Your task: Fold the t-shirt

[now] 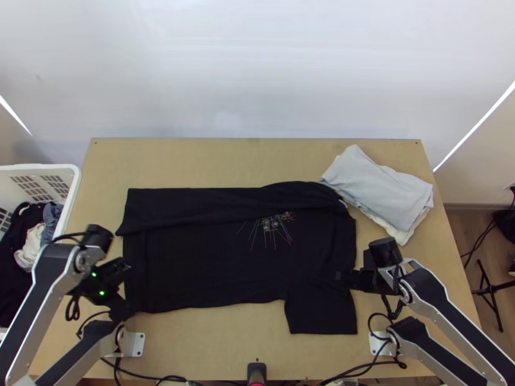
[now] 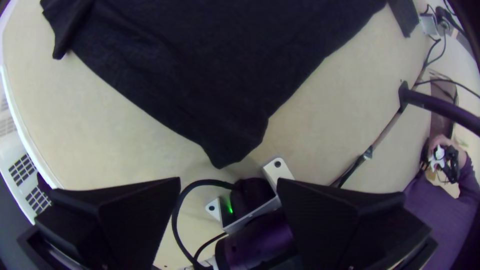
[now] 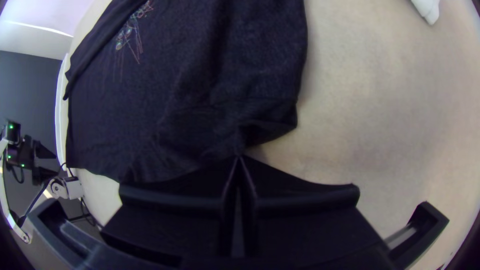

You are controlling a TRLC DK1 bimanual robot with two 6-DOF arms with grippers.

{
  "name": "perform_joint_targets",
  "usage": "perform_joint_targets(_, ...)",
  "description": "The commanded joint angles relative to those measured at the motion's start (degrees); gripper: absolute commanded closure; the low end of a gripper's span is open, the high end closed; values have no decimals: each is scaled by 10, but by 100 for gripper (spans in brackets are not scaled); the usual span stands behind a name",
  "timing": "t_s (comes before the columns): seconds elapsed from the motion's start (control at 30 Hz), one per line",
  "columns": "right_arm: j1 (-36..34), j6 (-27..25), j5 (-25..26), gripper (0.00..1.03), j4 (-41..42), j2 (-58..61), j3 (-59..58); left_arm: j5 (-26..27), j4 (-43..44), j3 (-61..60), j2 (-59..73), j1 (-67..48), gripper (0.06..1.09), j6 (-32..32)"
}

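Just beyond the left side of the table (image 1: 219,161) stands a white plastic basket (image 1: 74,183) with slotted walls, holding a black garment (image 1: 11,276), a white cloth (image 1: 31,249) and a blue-grey cloth (image 1: 51,215), all bunched. On the table's far right part lies a folded light grey cloth (image 1: 380,186), on top of a white one (image 1: 400,234) whose edge peeks out. Past the table's far edge is a plain white surface (image 1: 257,71). Beyond the table's right side, on a wooden floor (image 1: 458,225), are a black stand (image 1: 490,289) with spread legs and a thin black cable (image 1: 476,243). At the middle of the table's near edge is a small black fitting (image 1: 256,370)
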Motion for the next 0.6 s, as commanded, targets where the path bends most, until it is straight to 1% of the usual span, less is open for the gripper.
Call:
perform_joint_targets(0.0, -9, -1, 1, 100, 3, 8, 0, -12, 15, -26, 0, -141, 15, -44)
perform_joint_targets(0.2, -19, -4, -4, 100, 3, 13, 1, -17, 48, -54, 16, -143, 15, -45)
perform_joint_targets(0.3, -20, -4, -6, 100, 3, 16, 3, -42, 92, -85, 27, -147, 15, -46)
perform_joint_targets(0.5, -22, -4, -10, 100, 1, 15, 4, -42, 154, -101, 50, -148, 15, -55)
perform_joint_targets(0.53, -22, -4, -12, 100, 1, 14, 4, -42, 165, -104, 53, -148, 18, -56)
perform_joint_targets(0.57, -22, -4, -12, 100, 1, 13, 4, -42, 171, -108, 53, -148, 25, -56)
